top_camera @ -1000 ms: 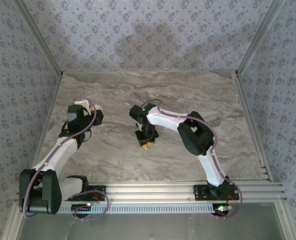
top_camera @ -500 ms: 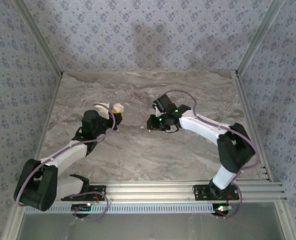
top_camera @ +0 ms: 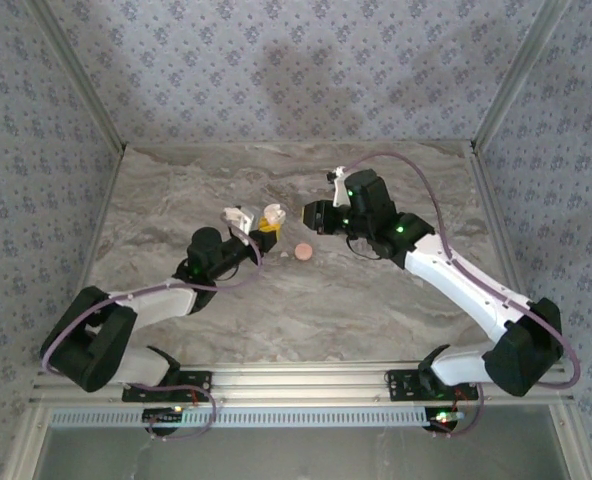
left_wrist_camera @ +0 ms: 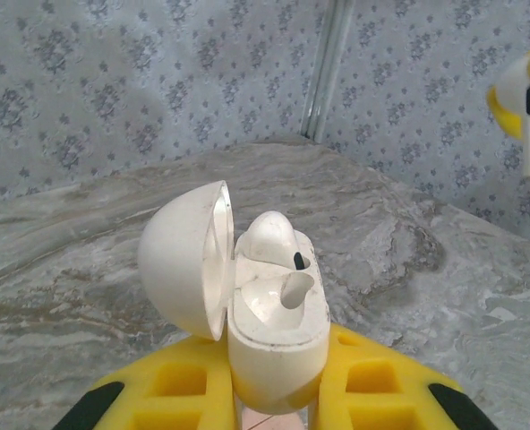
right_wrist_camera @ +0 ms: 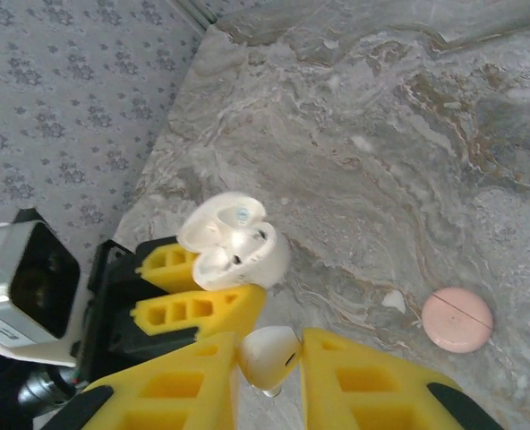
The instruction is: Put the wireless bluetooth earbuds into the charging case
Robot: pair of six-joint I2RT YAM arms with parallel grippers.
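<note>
— Left wrist view first: what am I gripping over there?

— My left claw (left_wrist_camera: 274,358) is clenched on the charging case (left_wrist_camera: 278,322), its yellow fingers (left_wrist_camera: 180,390) pinching the base from either side. The case stands upright with its lid (left_wrist_camera: 184,260) swung open to the left. A seated earbud (left_wrist_camera: 269,235) fills the farther socket, and the nearer socket (left_wrist_camera: 278,294) gapes hollow.

— And the right side?

— On the right wrist view, my right claw (right_wrist_camera: 269,345) is grasping the held earbud (right_wrist_camera: 267,356) between its yellow pads (right_wrist_camera: 363,376). It hangs near the open case, apart from it and not touching. From the left wrist camera I catch that earbud at the upper right corner, stem pointing down, away from the case.

— Anything lying on the counter?

— One round pink puck (right_wrist_camera: 457,320) rests flat on the marbled counter (right_wrist_camera: 408,134), off to the side of both claws. Just beside it sits a small white fleck (right_wrist_camera: 393,302), too tiny for me to say what it is.

— How do the arms sit from above?

— On the top external view both reach inward toward mid-counter. The claws face each other across a narrow gap, and the puck lies on the near side of that gap.
</note>
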